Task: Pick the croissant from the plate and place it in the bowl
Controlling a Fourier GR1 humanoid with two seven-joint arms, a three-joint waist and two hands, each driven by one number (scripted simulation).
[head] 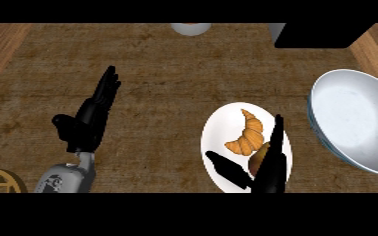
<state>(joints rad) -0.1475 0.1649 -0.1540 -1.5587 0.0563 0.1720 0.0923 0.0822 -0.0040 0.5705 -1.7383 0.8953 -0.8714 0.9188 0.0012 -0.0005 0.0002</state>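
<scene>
- Croissant point(249, 134): lies on the white plate point(221, 130), untouched.
- Bowl point(347, 120): stands just right of the plate, at the counter's point(170, 70) right edge.
- Right hand point(267, 172): over the plate's lower part, fingers straight, thumb spread, holding nothing.
- Left hand point(87, 122): resting at left, fingers extended upward.

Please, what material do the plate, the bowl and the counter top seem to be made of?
The plate looks like glazed white ceramic: plain, smooth, evenly bright. The bowl seems glazed ceramic too, or perhaps enamel: a pale blue-white inside with a soft sheen and a thin darker rim. The counter top looks like matte brown wood or a rough woven surface; its streaky grain leaves this open.
</scene>
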